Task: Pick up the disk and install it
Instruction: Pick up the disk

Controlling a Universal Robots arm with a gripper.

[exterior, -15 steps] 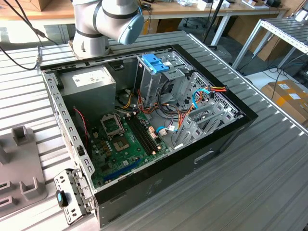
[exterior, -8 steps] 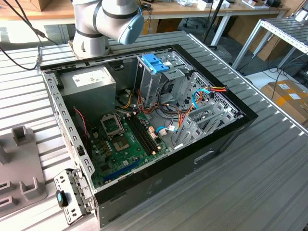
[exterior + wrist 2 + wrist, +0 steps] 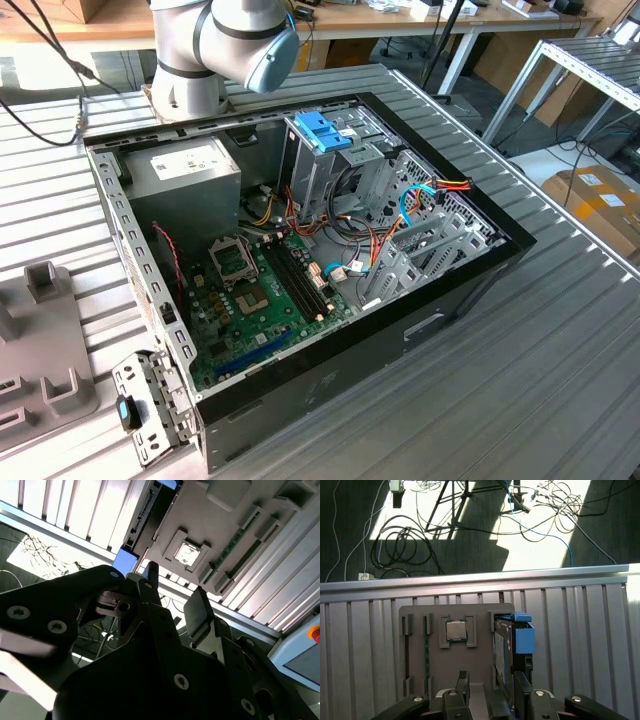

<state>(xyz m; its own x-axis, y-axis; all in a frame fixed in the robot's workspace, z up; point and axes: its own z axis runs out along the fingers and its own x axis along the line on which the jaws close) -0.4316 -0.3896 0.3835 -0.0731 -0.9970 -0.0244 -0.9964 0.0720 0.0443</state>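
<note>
In the first wrist view I am looking down past the gripper (image 3: 491, 674) at a grey fixture plate (image 3: 420, 655) that lies on the slatted metal table (image 3: 360, 630). The disk (image 3: 502, 650) stands on edge in a slot at one side of that plate, with its blue rail (image 3: 524, 637) facing away from the processor chip (image 3: 456, 630), which sits in its own holder just beside it. The gripper's fingers (image 3: 463, 687) are partly open and hold nothing. The disk's edge lines up with the gap between them, closer to one finger than the other, but I cannot tell whether they reach down to it. In the second wrist view the gripper (image 3: 175, 580) shows the same partial gap, with the disk (image 3: 145, 510) beyond the fingertips. Loose cables (image 3: 400, 545) lie on the floor past the table edge.

In the exterior view the computer case (image 3: 480, 270) lies open on the table, with the motherboard (image 3: 250, 290) and the grey power supply (image 3: 185, 175) exposed. The drive cage (image 3: 310, 175) with its blue handle (image 3: 322, 130) stands near the arm (image 3: 220, 40)
</note>
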